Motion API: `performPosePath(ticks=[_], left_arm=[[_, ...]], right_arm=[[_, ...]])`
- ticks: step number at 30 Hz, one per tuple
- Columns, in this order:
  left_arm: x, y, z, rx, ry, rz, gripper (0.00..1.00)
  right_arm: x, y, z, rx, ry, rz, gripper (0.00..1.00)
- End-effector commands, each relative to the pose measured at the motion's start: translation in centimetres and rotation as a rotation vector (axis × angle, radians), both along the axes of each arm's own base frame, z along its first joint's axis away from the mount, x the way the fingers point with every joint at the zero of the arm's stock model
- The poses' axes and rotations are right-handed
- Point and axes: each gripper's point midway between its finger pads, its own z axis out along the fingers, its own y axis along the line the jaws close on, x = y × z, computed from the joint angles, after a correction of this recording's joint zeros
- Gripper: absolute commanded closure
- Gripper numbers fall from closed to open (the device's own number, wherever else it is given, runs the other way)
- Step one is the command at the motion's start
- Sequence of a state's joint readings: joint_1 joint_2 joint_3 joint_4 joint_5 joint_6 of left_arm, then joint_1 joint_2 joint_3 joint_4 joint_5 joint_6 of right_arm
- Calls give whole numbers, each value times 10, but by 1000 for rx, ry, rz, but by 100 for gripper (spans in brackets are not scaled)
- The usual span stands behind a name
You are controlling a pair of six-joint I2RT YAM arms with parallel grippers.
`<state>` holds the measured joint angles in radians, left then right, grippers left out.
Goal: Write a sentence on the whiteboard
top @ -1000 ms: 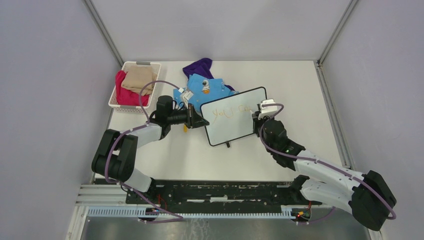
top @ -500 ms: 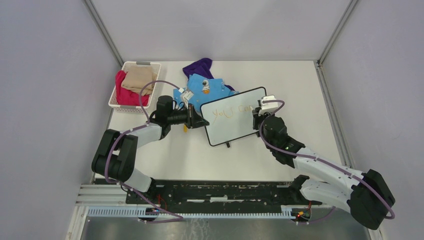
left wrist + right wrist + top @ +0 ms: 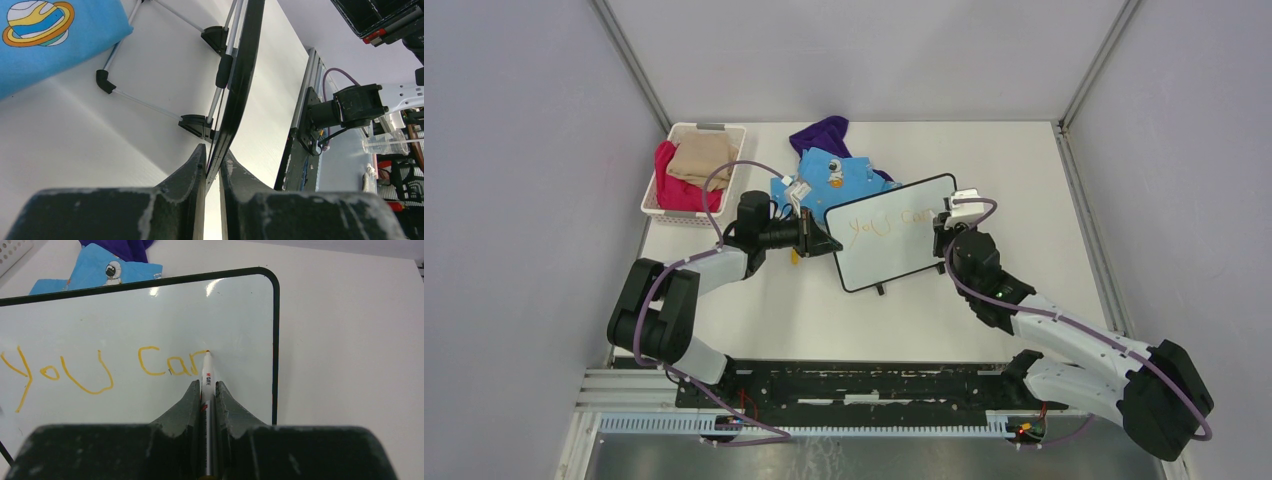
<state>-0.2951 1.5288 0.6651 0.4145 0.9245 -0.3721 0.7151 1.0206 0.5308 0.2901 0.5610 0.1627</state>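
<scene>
Whiteboard (image 3: 240, 315) — the orange sentence (image 3: 95, 371) reads "you ca" so far.
Your right gripper (image 3: 207, 387) pinches the marker (image 3: 207, 371), tip on the board; your left gripper (image 3: 212, 162) clamps its edge.

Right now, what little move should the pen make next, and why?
Probably pull the marker tip down in a short stroke. The right gripper holds it at the top of an unfinished letter after "You Ca" on the whiteboard, and the left gripper clamps the board's edge steady.

Glossy whiteboard (image 3: 125, 310), matt table (image 3: 1024, 180), blue cloth (image 3: 844, 175), plastic basket (image 3: 684, 127), plastic marker (image 3: 208, 385)
</scene>
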Motion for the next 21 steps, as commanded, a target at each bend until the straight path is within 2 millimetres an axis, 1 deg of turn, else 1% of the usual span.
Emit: performPosePath(ticks=[1,7,9,11,12,14,17,19,21], left_arm=[[-2,0,-7,37,23,6,98],[-2,0,-8,40,26,6,98],[-2,0,-8,40,26,5,98],[-2,0,-8,41,26,7,98],[-2,0,-8,41,25,6,98],[-2,1,-9,43,26,6,98],[-1,1,-8,45,23,10,98],[-2,1,-9,46,25,9,98],[-1,1,-9,46,25,11,98]], right_arm=[[0,-4,4,39,-22,-19,100],[-8,-9,-14,32,11,-20,100],[-10,-11,-18,32,17,-21,100],[-11,-12,-16,39,12,-23,100],[-12,-12,-12,47,6,-20,100],[-14,-12,4,80,-31,-12,100],[-20,-11,36,133,-101,25,100],[-26,-6,54,158,-144,78,100],[-32,-1,64,168,-166,128,100]])
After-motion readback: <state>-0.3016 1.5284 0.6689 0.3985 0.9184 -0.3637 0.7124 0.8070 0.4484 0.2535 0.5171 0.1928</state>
